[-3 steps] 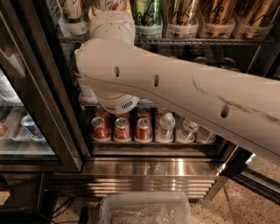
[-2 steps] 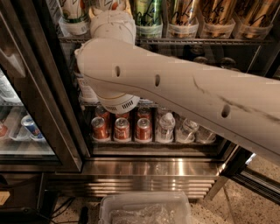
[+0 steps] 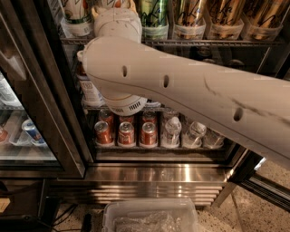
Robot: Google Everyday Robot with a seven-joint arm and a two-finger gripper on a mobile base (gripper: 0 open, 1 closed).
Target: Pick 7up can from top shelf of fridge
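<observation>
My gripper is at the top edge of the view, reaching into the fridge at the level of the top shelf. The thick white arm crosses the view and hides most of the gripper. A white can surface with a red spot, the 7up can, shows right at the gripper, cut off by the frame. Another white can with green lettering stands to its left, an all-green can and gold cans to its right.
The lower rack holds red cans and clear bottles. A neighbouring cooler with a dark frame stands at the left. A clear plastic bin lies on the floor in front of the ribbed steel base.
</observation>
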